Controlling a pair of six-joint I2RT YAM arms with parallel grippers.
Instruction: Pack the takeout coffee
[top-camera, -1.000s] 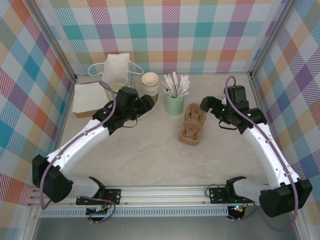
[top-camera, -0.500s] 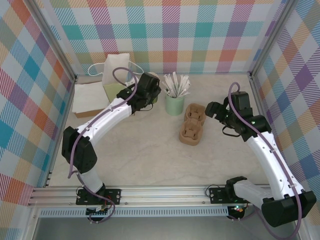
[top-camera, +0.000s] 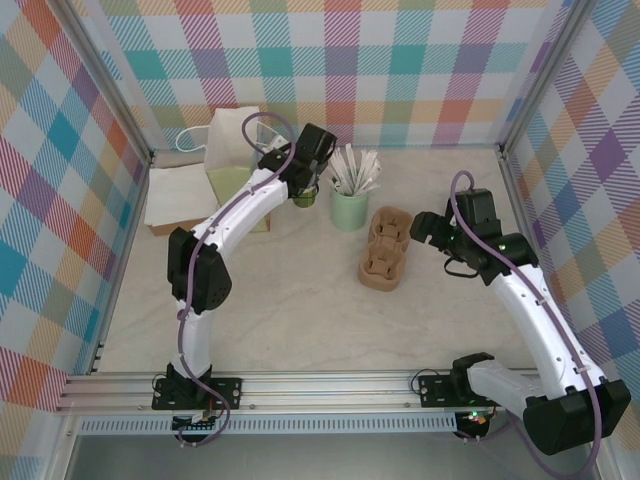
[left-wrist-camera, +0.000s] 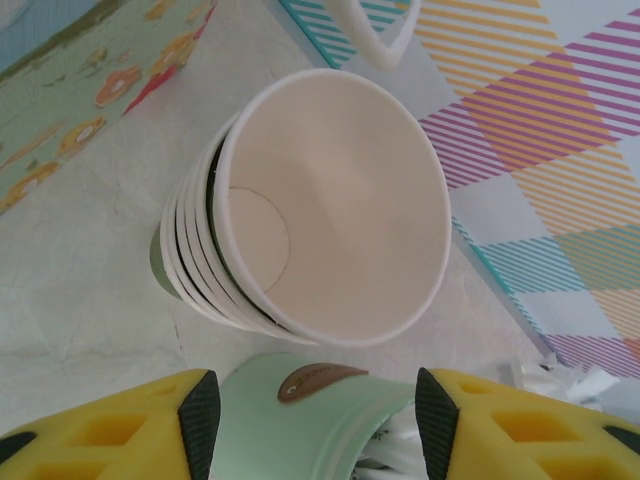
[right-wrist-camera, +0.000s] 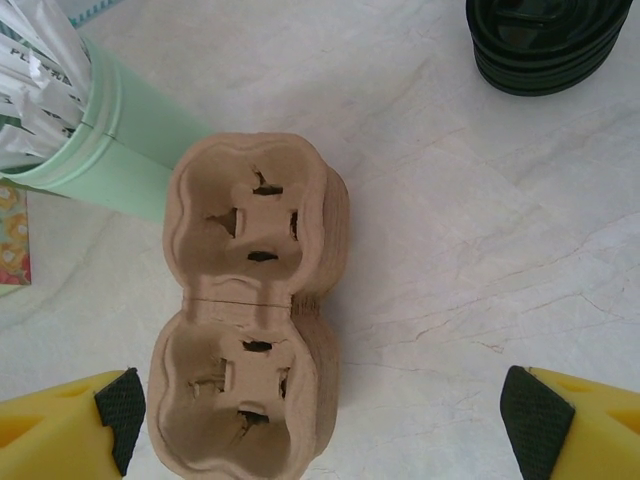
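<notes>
The left arm reaches to the back of the surface (top-camera: 300, 310), its tool (left-wrist-camera: 317, 420) hanging over a stack of cups (left-wrist-camera: 330, 210) near the back wall (top-camera: 400, 80). Its fingers (left-wrist-camera: 200, 415) stand moderately apart and grip nothing. The top cup is lidless and cream inside, its rim clear of both fingers. Whether the coffee is that top cup I cannot tell. The stack is hemmed in, with a mint cup (top-camera: 349, 210) of stirrers (top-camera: 352, 168) just beside it on the right. A white bag (top-camera: 232, 140) stands close on the left, with a flat pack (top-camera: 178, 195) nearer the left wall. The right tool (right-wrist-camera: 328, 415) is spread wide and holds nothing. It hovers over a pulp carrier (right-wrist-camera: 250, 310), one finger off each long side. The carrier has two cells, both unfilled, and its far end lies close to the mint cup without touching it. To the carrier's right the surface is bare as far as a stack of black lids (right-wrist-camera: 540, 45), well apart from it. In the top view the whole near half of the surface, from the carrier (top-camera: 385, 250) to the rail at the arm bases, lies open.
</notes>
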